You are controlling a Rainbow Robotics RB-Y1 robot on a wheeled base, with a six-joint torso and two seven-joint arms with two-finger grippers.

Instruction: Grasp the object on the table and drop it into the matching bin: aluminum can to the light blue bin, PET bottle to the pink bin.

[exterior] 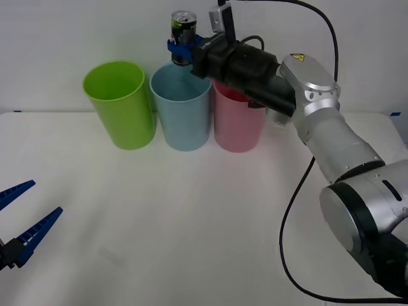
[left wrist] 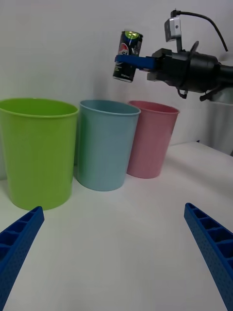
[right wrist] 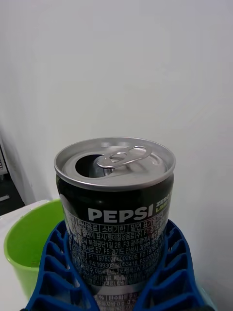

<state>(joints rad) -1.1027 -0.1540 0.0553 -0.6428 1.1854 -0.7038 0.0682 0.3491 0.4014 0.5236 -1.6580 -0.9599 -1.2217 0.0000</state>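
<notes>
Front view: your right tool point(exterior: 183, 51) grips the can point(exterior: 183, 29) upright above the blue bin point(exterior: 182, 108), ready to drop; left tool point(exterior: 19, 223), at 8 o'clock over the bench point(exterior: 191, 223), waits open.

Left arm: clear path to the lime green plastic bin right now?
Probably yes. The left claw hovers open well above the table's near left, with bare white tabletop between it and the lime green plastic bin.

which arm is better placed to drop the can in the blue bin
Right. The right gripper already holds the can above the blue bin; the left gripper hovers open, well above the table's left side.
</notes>
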